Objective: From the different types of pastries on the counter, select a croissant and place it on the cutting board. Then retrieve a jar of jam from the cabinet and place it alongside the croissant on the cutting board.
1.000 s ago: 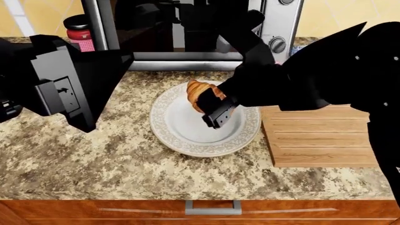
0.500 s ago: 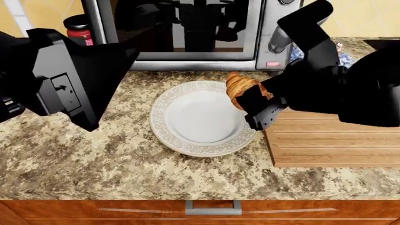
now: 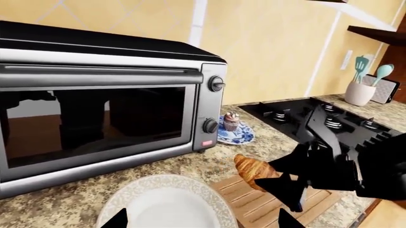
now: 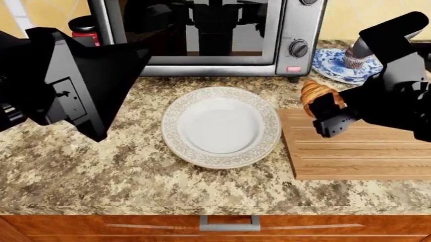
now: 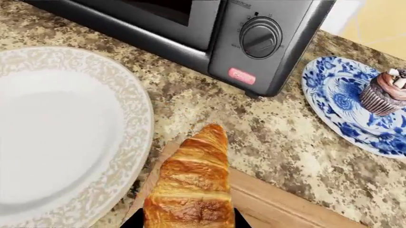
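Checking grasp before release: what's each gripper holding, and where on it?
The right gripper holds the croissant by one end, its other end free, above the cutting board edge. The left gripper holds nothing.

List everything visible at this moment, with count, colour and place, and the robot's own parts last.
croissant: one, golden-brown, held above the cutting board's far-left corner
cutting board: one, light wood, on the counter right of the white plate
white plate: one, white with a patterned rim, nothing on it, counter centre
toaster oven: one, silver and black, behind the white plate
cupcake: one, chocolate-frosted, on the blue plate
blue plate: one, blue-and-white, right of the toaster oven
red jar: one, black lid, left of the toaster oven
counter: speckled granite
stove: black, beyond the cutting board
utensil holder: one, pale, holding teal utensils
right gripper: shut on the croissant
left gripper: large at the left edge of the head view
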Available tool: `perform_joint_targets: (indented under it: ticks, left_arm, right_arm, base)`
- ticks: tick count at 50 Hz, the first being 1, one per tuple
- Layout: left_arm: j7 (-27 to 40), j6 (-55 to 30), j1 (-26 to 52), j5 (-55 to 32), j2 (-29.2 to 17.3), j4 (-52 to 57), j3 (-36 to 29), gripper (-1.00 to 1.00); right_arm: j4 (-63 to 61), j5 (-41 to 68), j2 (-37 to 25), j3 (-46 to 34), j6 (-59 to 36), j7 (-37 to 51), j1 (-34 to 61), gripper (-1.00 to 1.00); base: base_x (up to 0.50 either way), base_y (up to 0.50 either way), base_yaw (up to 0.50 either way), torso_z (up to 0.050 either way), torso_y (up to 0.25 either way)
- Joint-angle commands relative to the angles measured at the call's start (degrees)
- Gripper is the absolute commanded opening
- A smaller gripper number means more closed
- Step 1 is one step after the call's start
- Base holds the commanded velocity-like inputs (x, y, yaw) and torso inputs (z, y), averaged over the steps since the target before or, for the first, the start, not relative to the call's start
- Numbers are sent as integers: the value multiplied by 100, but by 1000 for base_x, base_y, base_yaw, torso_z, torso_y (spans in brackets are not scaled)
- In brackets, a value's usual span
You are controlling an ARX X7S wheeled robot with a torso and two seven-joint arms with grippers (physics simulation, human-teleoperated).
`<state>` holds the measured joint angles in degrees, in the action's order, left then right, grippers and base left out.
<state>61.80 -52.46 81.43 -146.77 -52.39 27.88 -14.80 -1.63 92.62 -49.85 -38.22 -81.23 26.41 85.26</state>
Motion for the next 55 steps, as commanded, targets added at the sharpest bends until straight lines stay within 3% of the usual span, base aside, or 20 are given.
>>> perform_joint_targets:
  ticks: [1,31,32,55]
  left_arm:
    - [-74,10,-70,66,9,8,22,100]
    - [-100,46,-20,67,4,34,-72,100]
    - [-108,42,-31,77,2,32,-69,100]
    - [-152,49,4,108,-9,23,-113,100]
  right_arm:
    - [4,-60,-296,-5,162,206,-307,-100]
    - [-373,233,-644,-70,467,432,-1013,-100]
    - [-365,216,-643,-76,468,421,-1007,100]
    - [-355,675,-625,65,370,640,-421,100]
  base:
    - [0,0,0,0,0]
    - [0,0,0,0,0]
    - [0,0,0,0,0]
    - [0,0,0,0,0]
